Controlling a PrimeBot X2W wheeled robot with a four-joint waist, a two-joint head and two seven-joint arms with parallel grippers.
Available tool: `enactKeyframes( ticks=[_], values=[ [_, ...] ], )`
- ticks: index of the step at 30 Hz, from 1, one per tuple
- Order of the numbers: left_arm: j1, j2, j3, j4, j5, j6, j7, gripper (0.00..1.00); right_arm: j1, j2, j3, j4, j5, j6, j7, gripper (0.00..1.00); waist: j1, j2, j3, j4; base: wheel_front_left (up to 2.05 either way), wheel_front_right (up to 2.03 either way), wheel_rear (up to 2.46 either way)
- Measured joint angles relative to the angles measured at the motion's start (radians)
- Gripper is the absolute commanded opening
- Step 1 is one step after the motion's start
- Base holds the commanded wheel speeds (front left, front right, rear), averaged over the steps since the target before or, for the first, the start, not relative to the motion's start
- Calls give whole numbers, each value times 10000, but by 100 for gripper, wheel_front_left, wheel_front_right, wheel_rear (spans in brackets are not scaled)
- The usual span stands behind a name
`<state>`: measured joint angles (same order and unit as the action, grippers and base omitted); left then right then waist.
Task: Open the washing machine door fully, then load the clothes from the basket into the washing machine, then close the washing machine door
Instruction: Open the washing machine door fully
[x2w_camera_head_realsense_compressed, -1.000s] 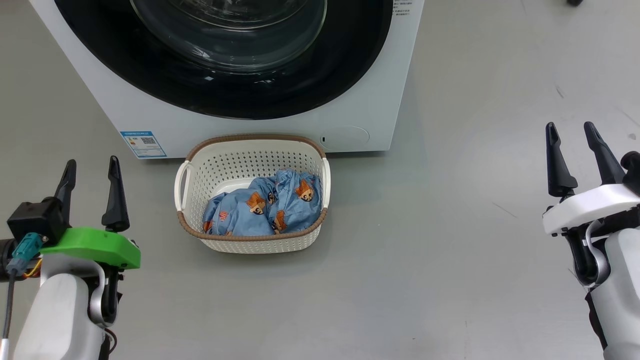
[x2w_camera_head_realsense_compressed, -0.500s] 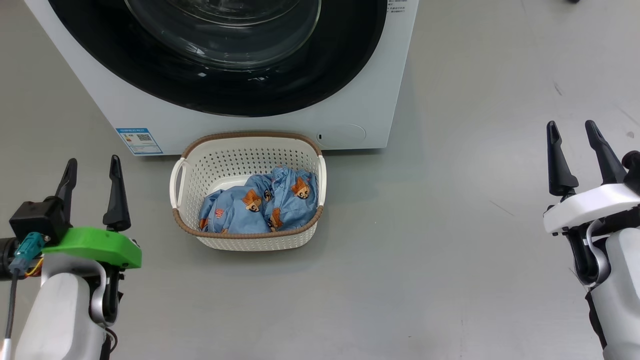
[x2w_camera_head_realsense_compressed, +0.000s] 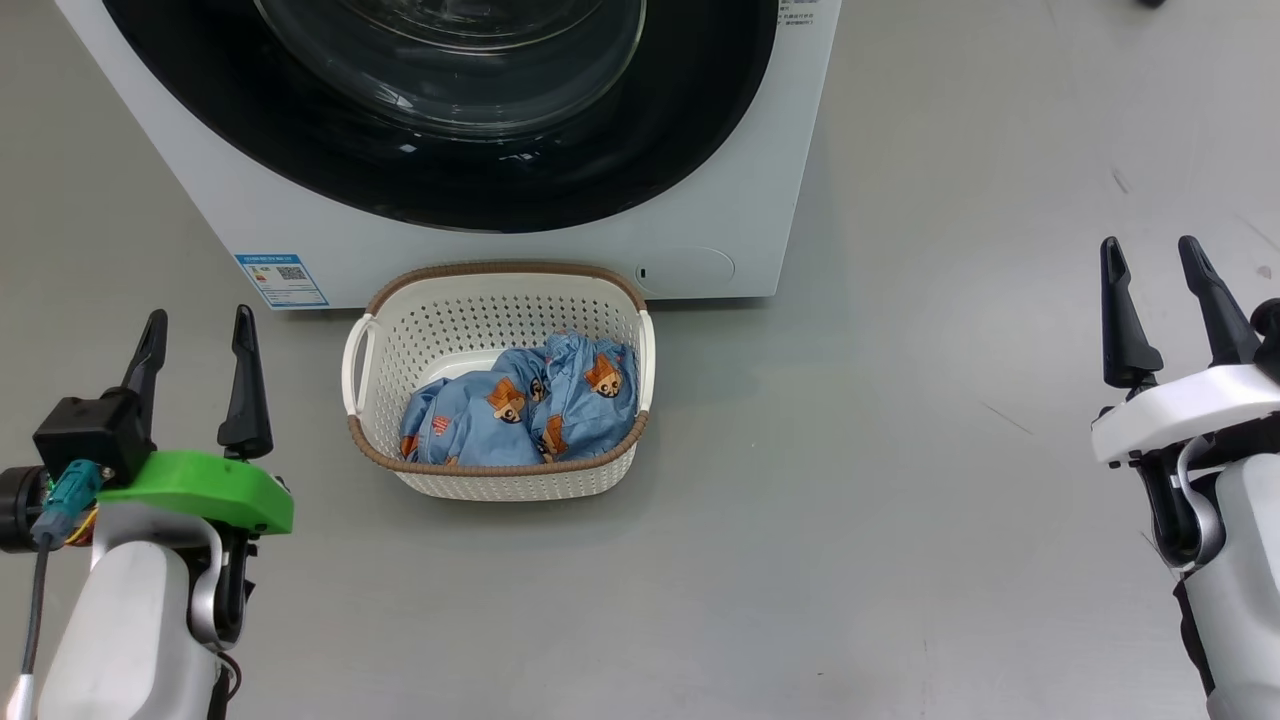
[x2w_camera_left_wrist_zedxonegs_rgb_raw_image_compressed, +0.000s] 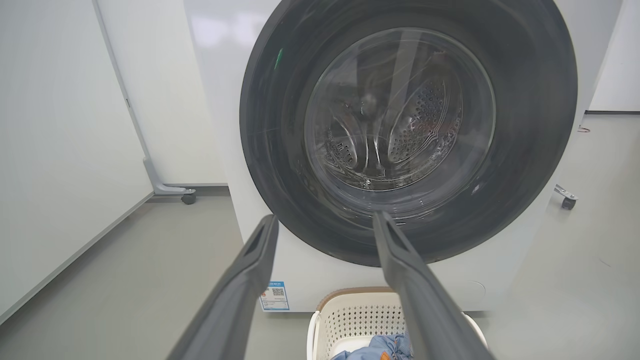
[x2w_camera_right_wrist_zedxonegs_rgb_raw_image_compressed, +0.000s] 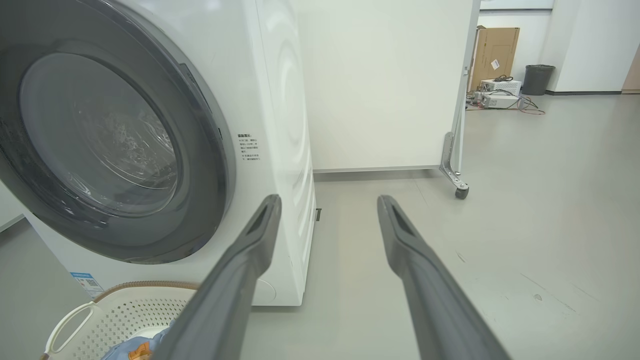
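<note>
The white washing machine (x2w_camera_head_realsense_compressed: 700, 200) fills the top of the head view, and its black-rimmed glass door (x2w_camera_head_realsense_compressed: 450, 150) lies flat against the front. In the left wrist view the door (x2w_camera_left_wrist_zedxonegs_rgb_raw_image_compressed: 407, 125) faces me with the steel drum behind its glass. On the floor just before the machine stands the cream basket (x2w_camera_head_realsense_compressed: 385, 350), with the light-blue printed clothes (x2w_camera_head_realsense_compressed: 525, 405) bunched in its near part. My left gripper (x2w_camera_head_realsense_compressed: 198, 325) is open at the lower left, well apart from the basket. At the far right my right gripper (x2w_camera_head_realsense_compressed: 1150, 255) is open too.
Bare grey floor lies all around the basket. A white partition on castors (x2w_camera_right_wrist_zedxonegs_rgb_raw_image_compressed: 460, 190) stands to the machine's right, with a cardboard box (x2w_camera_right_wrist_zedxonegs_rgb_raw_image_compressed: 495, 50), a bin and cables far behind. Another wheeled white panel (x2w_camera_left_wrist_zedxonegs_rgb_raw_image_compressed: 187, 197) is on the machine's left.
My left gripper has risen a little and edged toward the basket. The head camera has shifted slightly. The basket, clothes and door lie as before.
</note>
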<state>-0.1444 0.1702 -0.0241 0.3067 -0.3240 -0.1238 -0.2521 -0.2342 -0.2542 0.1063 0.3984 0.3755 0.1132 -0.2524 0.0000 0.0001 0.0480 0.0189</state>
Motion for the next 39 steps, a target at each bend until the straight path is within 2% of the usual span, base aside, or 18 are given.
enactKeyframes(
  ticks=[12, 21, 26, 39],
  values=[
    [19, -251, -38, -284, 230, -2, 0, 100, -24, 10, -244, -46, -12, 4, 0, 100, 0, 0, -12, 78, 0, 0, 0],
    [104, -393, -178, -311, 261, -2, 0, 100, -577, 23, -834, -334, 245, 4, -2, 100, 0, 0, 97, 222, 0, 0, 0],
    [112, -617, -343, -299, 263, -4, 0, 100, -1337, 209, -1442, -497, 1043, 4, -2, 100, 0, 0, 197, 422, 0, 0, 0],
    [115, -627, -418, -324, 288, -6, 0, 100, -2792, 510, -2592, -650, 2763, 4, 0, 100, 0, 0, 515, 861, 0, 0, 0]
  ],
)
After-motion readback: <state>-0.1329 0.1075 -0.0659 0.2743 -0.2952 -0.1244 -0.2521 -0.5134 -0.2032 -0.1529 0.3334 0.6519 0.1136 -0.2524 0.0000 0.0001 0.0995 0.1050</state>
